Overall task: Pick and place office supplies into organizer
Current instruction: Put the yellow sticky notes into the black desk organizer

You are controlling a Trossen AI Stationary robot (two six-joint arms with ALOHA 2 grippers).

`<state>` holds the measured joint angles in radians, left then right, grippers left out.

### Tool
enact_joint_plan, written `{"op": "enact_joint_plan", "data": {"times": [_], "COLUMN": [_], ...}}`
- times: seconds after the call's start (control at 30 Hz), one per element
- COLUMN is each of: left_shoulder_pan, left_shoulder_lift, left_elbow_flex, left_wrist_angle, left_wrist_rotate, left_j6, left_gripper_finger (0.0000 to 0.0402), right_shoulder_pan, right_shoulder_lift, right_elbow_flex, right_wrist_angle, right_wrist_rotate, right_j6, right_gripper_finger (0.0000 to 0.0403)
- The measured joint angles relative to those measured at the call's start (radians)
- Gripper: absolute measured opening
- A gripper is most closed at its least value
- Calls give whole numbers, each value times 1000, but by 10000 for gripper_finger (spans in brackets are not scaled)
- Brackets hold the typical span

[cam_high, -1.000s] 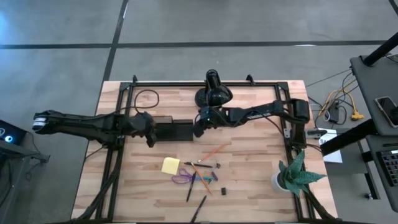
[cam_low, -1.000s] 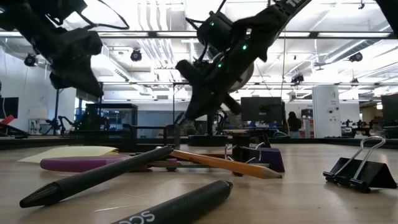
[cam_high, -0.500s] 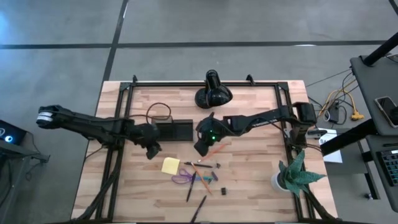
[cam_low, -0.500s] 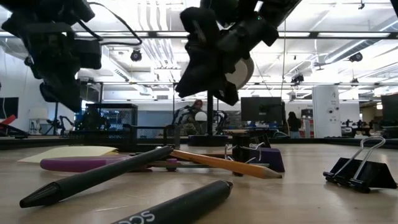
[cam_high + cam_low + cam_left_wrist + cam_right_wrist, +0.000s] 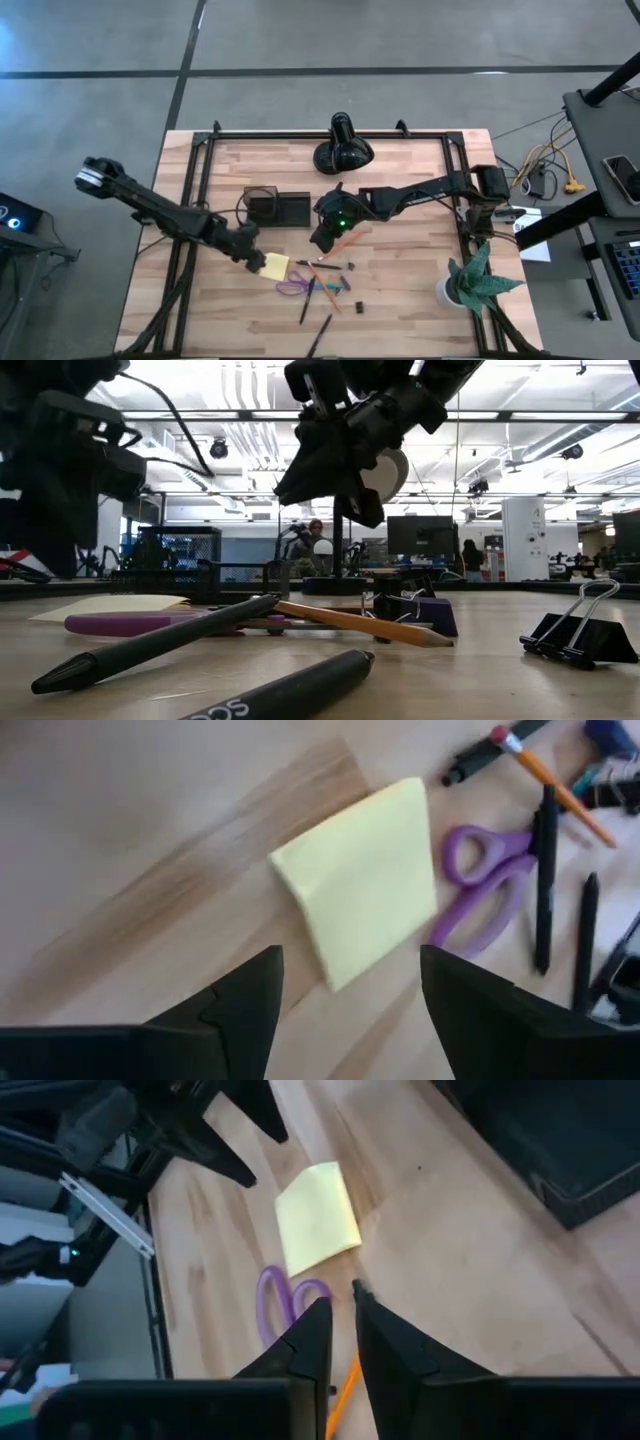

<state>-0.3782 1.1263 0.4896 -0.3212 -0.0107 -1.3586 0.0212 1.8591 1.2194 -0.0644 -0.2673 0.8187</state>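
A yellow sticky-note pad (image 5: 275, 266) lies flat on the wooden table. My left gripper (image 5: 250, 262) hovers open just left of it; in its wrist view the pad (image 5: 360, 905) shows ahead, between the spread fingers (image 5: 352, 960), untouched. Purple scissors (image 5: 295, 288), an orange pencil (image 5: 345, 242) and black pens (image 5: 305, 305) lie to the right of the pad and nearer the front edge. The black organizer (image 5: 280, 209) stands behind the pad. My right gripper (image 5: 322, 238) hangs shut above the table to the organizer's right, near the pencil, holding nothing.
A black dome lamp (image 5: 343, 150) stands at the far edge, a potted plant (image 5: 475, 280) at the near right. Binder clips (image 5: 350, 267) lie among the supplies; one (image 5: 580, 635) stands close in the low view. A dark metal frame (image 5: 195, 190) rims the table.
My left gripper has left the organizer's left end, going toward the near edge and right, down to the sticky-note pad. My right gripper has come from the organizer's right end, by the lamp, toward the near edge, then held over the pencil. The supplies have not moved.
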Motion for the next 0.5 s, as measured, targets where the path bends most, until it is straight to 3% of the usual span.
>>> {"op": "enact_joint_plan", "data": {"times": [0.27,0.5], "left_shoulder_pan": [-15,-18], "left_shoulder_lift": [191,217], "left_elbow_flex": [13,39], "left_wrist_angle": [142,136], "left_wrist_rotate": [-50,-55], "left_j6": [-33,-51], "left_gripper_finger": [217,217], "right_shoulder_pan": [0,6], "right_shoulder_lift": [0,1], "right_elbow_flex": [2,2], "right_wrist_angle": [-5,10], "right_wrist_rotate": [-19,12], "right_j6": [-45,-63], "right_gripper_finger": [125,187]}}
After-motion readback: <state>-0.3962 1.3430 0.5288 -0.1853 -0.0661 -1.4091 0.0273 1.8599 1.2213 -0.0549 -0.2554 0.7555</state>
